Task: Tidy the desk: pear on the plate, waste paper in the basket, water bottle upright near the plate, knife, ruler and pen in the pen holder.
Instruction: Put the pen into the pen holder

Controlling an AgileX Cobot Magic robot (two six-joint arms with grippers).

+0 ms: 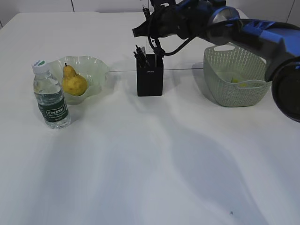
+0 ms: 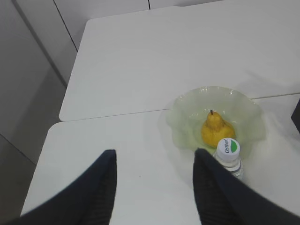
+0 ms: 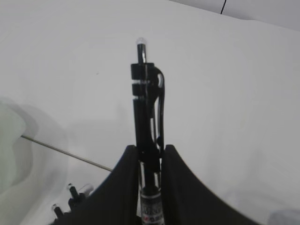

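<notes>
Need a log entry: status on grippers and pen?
Right gripper shut on pen, above holder. Left gripper open, empty. Nothing in the way.

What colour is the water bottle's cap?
White with a green patch, on the water bottle; clearest in the left wrist view.

Your right claw [image 1: 146,18] sits directly above the pen holder [image 1: 150,77], pen [image 3: 146,126] between its fingers. Left of it: pear [image 1: 73,82] on the plate [image 1: 96,68], water bottle [image 1: 50,96] upright just before the plate. Right of it: basket [image 1: 234,77].
</notes>
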